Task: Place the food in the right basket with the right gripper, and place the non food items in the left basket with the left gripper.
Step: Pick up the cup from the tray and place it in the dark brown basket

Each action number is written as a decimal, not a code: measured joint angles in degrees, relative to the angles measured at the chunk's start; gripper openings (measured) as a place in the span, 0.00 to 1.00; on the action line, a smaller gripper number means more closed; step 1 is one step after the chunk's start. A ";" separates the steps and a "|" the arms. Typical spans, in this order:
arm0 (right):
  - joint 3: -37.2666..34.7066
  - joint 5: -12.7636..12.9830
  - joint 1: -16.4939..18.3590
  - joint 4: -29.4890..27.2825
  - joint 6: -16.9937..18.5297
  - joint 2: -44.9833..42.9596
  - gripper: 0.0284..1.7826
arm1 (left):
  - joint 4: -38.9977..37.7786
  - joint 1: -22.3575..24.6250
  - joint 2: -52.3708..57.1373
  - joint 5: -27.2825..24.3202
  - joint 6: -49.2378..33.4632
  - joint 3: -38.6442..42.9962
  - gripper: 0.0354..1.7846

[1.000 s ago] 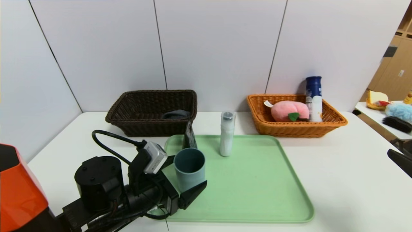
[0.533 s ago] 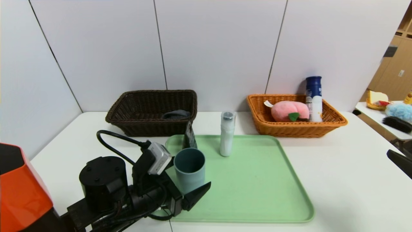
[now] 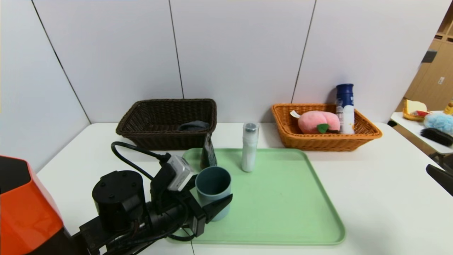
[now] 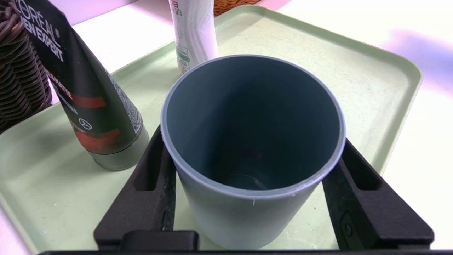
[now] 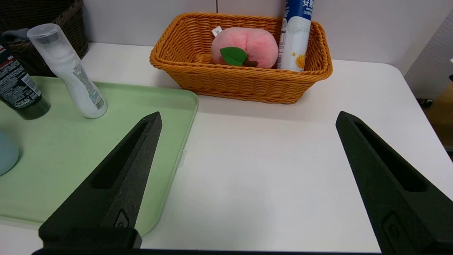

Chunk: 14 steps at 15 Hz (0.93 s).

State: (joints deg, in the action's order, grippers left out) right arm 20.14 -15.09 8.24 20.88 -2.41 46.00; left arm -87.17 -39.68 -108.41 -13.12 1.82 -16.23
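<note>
The grey-blue cup [image 3: 213, 191] stands on the near left part of the green tray [image 3: 283, 212]. My left gripper [image 3: 212, 194] is shut on it, one finger touching each side of the cup [image 4: 253, 141]. The black tube [image 3: 208, 154] and the slim white bottle [image 3: 249, 148] stand upright at the tray's back. The dark grey cloth [image 3: 193, 125] lies in the dark brown basket [image 3: 141, 117]. The pink peach [image 3: 316, 122] and the navy-capped bottle [image 3: 345, 106] are in the orange basket [image 3: 325, 141]. My right gripper [image 5: 247, 118] is open and empty, raised at the table's right.
A side table [image 3: 421, 138] at the far right holds a brush and toys. The wall runs close behind both baskets. The left arm's cable [image 3: 124, 156] loops above the table to the left of the tray.
My left gripper has slid to the right around the cup. The cup has shifted slightly to the right and nearer with it. The right arm has not moved.
</note>
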 joint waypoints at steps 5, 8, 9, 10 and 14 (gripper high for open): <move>-0.13 -0.09 0.02 0.00 0.00 -0.09 0.95 | 0.07 -1.41 3.21 -0.11 0.96 0.40 0.62; -0.49 -0.09 0.02 0.06 0.10 -0.13 0.95 | 0.00 0.88 7.89 1.08 6.86 -1.94 0.62; -0.52 -0.09 0.02 0.06 0.10 -0.16 0.95 | 0.02 3.16 8.89 1.27 8.35 -2.86 0.62; -0.55 -0.09 0.02 0.06 0.07 -0.18 0.95 | 0.33 5.58 9.62 1.29 9.05 -4.00 0.62; -0.52 -0.10 0.02 0.06 0.07 -0.20 0.95 | 8.29 18.91 11.14 1.40 9.84 -13.57 0.62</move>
State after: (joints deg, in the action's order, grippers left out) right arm 19.61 -15.19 8.27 20.94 -2.34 45.80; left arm -78.89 -20.77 -97.27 -11.72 11.65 -29.79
